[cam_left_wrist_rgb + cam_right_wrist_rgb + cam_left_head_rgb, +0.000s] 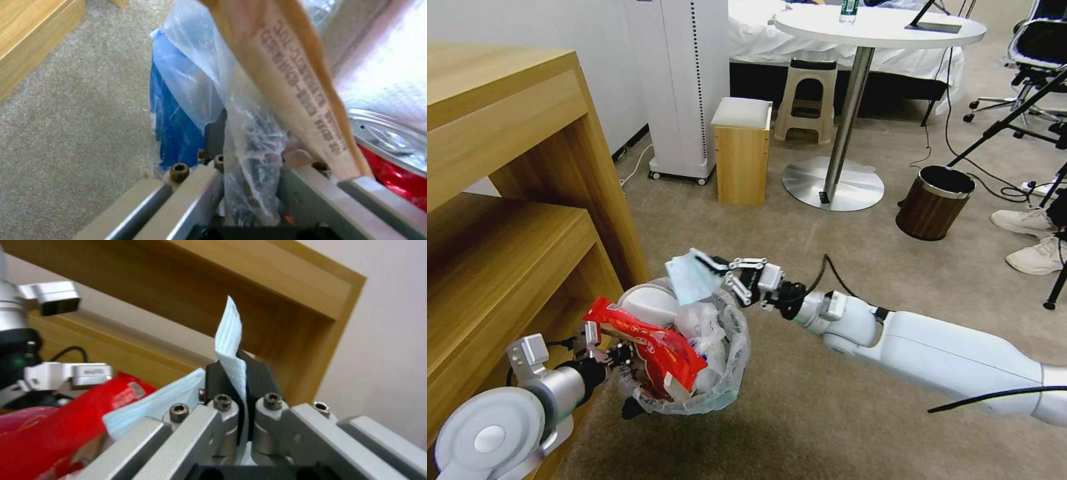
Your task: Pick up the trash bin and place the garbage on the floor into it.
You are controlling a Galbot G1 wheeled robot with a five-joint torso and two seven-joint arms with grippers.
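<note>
Our left gripper (606,352) clamps the trash bin (694,353) rim and slippery liner; our right gripper (727,273) pinches a limp, featherlight face mask (690,277) above it

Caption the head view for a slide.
Right gripper holds a pale blue face mask over the full trash bin, gripped by the left gripper.

Bag-lined trash bin (694,373) held above the floor (840,413); brimming with garbage (647,340).
</note>
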